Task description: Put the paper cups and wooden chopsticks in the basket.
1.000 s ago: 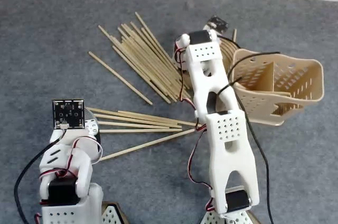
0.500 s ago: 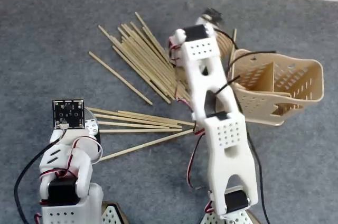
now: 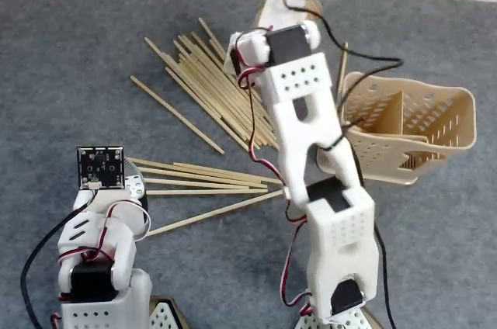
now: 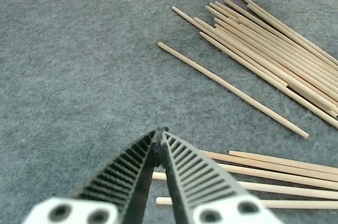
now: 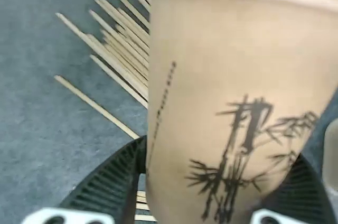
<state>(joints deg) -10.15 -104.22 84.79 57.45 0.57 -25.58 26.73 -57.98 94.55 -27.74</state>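
A tan paper cup [image 5: 232,92] with a black bamboo print sits between the fingers [image 5: 108,179] of my right gripper [image 5: 211,187], which is shut on it. From above, the right arm stretches to the table's far edge, and a sliver of the cup [image 3: 310,6] peeks out beside its wrist. The beige slotted basket [image 3: 435,116] lies to the right of that arm. A big pile of wooden chopsticks [image 3: 210,84] lies left of the arm, and a smaller group [image 3: 202,178] lies beside my left arm. My left gripper [image 4: 160,132] is shut and holds nothing, just above the smaller group [image 4: 274,174].
One loose chopstick [image 3: 342,73] leans by the basket's far rim. The grey felt table [image 3: 70,57] has bare room at the far left. A pale wall runs along the back edge. The left arm's base [image 3: 97,267] stands at the front left.
The right arm has risen and swung toward the table's far edge with the cup in its gripper. The left arm has kept still.
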